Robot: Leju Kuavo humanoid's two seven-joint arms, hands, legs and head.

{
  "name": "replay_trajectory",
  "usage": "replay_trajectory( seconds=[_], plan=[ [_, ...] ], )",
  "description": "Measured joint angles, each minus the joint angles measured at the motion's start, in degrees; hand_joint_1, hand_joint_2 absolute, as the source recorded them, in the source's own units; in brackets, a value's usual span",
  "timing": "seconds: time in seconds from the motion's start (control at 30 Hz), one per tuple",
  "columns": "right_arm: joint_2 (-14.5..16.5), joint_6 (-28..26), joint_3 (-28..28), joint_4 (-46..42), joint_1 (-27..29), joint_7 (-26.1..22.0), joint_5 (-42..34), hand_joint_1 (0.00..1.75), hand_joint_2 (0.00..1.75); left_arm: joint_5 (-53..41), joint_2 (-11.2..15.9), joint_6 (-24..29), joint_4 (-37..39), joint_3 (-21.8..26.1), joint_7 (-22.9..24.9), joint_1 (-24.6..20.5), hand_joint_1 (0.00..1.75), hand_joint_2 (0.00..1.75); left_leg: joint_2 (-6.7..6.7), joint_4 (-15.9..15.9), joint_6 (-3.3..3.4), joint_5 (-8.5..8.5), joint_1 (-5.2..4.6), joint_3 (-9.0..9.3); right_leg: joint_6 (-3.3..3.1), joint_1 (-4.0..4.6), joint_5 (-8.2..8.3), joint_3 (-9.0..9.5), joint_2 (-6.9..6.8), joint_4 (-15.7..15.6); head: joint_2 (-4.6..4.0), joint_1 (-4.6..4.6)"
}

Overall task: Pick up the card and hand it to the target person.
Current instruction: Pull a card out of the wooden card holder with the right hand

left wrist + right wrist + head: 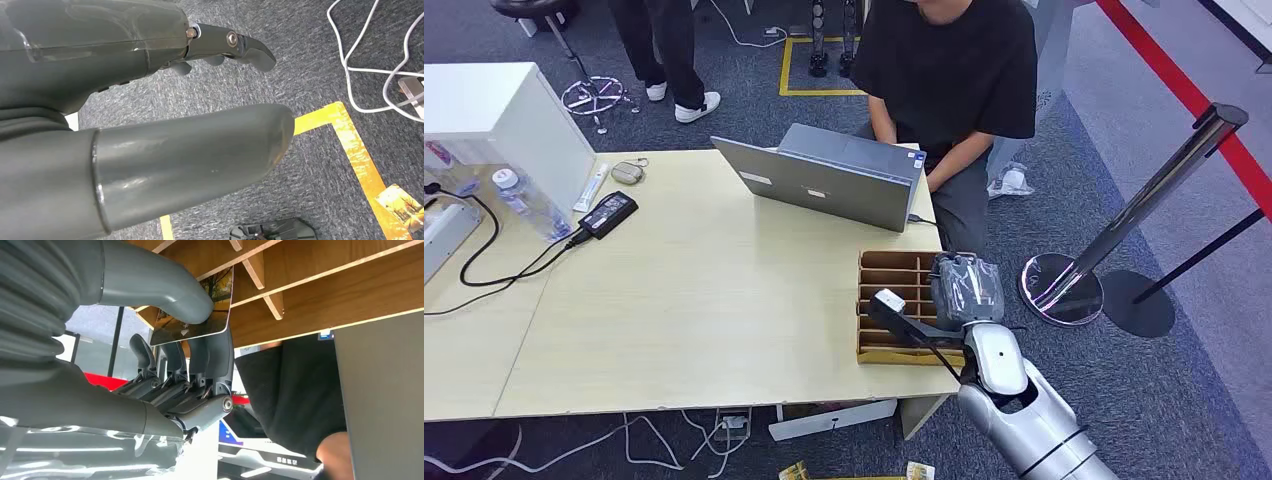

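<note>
Right robot hand point(190, 355) pinches the card point(197, 310) at the wooden organizer point(894, 290).
Your card sits thumb against fingers, partly in a slot, likely so it can lift free; the left robot hand point(165, 125) hangs low, holding nothing.

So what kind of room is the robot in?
Probably an office or a test lab. A person sits behind two laptops at a pale wooden table, the floor has grey carpet with yellow tape marking a square, and a shiny barrier post stands beside the table.
</note>
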Motion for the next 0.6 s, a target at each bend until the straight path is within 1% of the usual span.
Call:
replay_trajectory(
  seconds=[0.2, 0.6],
  plan=[
    [0.0, 0.2, 0.3, 0.0, 0.0, -0.2, 0.1, 1.30, 1.75, 0.0, 0.0, 0.0, 0.0, 0.0, 0.0, 0.0, 0.00, 0.00, 0.00, 0.0, 0.00, 0.00, 0.00, 0.01, 0.00, 0.00, 0.00, 0.01, 0.00, 0.0, -0.01, 0.00],
    [0.0, -0.1, 1.0, -0.1, -0.4, -0.3, -0.6, 1.49, 1.75, 0.1, 0.0, 0.0, 0.0, 0.0, 0.0, 0.0, 0.00, 0.00, 0.00, 0.0, 0.00, 0.00, 0.00, 0.02, 0.00, 0.00, 0.00, 0.02, 0.00, 0.0, -0.01, 0.01]
  ],
)
